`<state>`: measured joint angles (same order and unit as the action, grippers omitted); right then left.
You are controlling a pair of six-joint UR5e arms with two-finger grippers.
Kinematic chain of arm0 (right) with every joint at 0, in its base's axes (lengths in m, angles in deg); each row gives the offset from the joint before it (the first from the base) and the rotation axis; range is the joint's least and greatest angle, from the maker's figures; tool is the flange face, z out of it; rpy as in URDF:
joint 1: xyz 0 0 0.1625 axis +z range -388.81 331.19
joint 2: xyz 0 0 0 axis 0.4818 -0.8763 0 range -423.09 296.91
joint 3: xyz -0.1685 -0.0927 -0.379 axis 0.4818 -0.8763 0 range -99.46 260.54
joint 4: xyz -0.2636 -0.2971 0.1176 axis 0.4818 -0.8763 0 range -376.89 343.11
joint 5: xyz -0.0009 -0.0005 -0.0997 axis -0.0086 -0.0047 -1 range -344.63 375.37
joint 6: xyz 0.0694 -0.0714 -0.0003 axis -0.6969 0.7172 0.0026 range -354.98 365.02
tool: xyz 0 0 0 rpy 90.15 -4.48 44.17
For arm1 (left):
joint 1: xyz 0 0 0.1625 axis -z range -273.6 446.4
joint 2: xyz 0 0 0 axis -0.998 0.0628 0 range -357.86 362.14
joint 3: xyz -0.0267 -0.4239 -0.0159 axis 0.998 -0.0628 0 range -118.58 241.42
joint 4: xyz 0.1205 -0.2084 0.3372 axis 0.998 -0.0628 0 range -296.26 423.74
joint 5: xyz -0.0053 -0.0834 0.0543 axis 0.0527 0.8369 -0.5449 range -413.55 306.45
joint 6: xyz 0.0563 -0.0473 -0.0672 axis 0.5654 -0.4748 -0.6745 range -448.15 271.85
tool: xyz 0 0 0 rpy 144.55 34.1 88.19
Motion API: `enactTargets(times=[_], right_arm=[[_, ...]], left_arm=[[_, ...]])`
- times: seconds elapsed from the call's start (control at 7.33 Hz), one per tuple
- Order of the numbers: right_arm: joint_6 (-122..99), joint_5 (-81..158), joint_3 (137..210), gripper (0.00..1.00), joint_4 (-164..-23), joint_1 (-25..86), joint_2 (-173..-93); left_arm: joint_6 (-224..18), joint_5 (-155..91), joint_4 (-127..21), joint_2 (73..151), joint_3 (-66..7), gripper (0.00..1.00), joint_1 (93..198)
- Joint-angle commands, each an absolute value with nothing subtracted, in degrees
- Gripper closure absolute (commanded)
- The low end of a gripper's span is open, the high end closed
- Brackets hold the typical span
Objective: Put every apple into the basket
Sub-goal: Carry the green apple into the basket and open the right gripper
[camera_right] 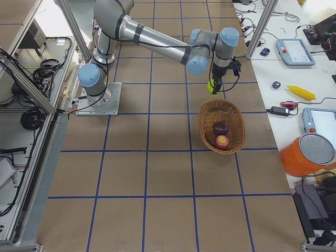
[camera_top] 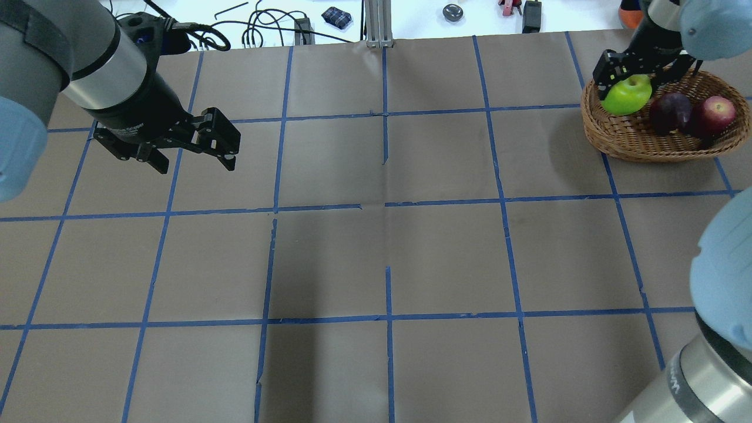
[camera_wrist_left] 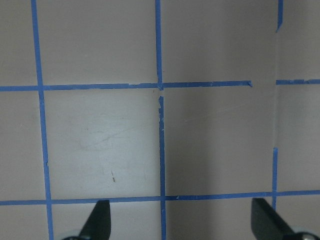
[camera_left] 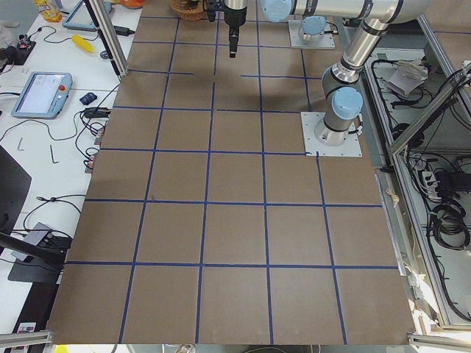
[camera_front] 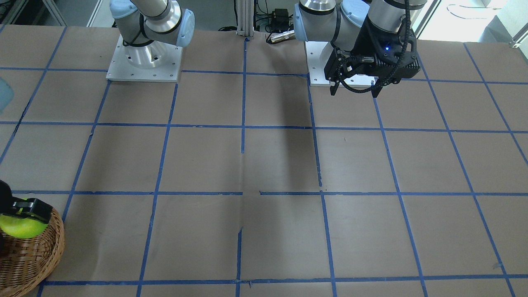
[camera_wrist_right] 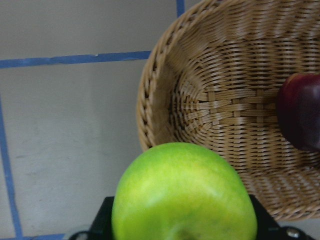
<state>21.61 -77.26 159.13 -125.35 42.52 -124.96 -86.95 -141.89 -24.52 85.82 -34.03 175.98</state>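
My right gripper (camera_top: 637, 75) is shut on the yellow-green apple (camera_top: 627, 94) and holds it above the near-left rim of the wicker basket (camera_top: 628, 138). The same apple fills the bottom of the right wrist view (camera_wrist_right: 182, 192), over the basket rim (camera_wrist_right: 150, 100). The maroon apple (camera_top: 670, 111) and the red apple (camera_top: 715, 113) lie inside the basket. My left gripper (camera_top: 194, 154) is open and empty above the bare table at the far left; its fingertips (camera_wrist_left: 100, 217) show over blue tape lines.
The table is brown paper with a blue tape grid (camera_top: 385, 205). Cables and small tools lie past the far edge (camera_top: 338, 16). The basket stands near the table's far right corner.
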Motion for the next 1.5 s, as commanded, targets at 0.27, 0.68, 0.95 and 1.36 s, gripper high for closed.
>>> enactTargets(times=[0.27, 0.68, 0.95, 1.36], right_arm=[[26.73, -77.44, 159.21, 1.0, -132.19, 39.22, -117.78], [25.85, -77.61, 159.29, 0.0, -131.68, 38.61, -116.79], [25.94, -79.45, 158.33, 0.0, -130.8, 38.69, -119.41], [24.98, -78.84, 159.03, 0.0, -116.07, 39.31, -133.53]], left_arm=[[-86.84, -141.8, -24.42, 85.82, -34.03, 0.0, 175.96], [-86.84, -141.8, -24.42, 85.82, -34.03, 0.0, 175.87], [-87.27, -141.71, -24.42, 85.9, -33.94, 0.0, 175.96], [-87.36, -141.62, -24.42, 85.9, -33.94, 0.0, 175.96]])
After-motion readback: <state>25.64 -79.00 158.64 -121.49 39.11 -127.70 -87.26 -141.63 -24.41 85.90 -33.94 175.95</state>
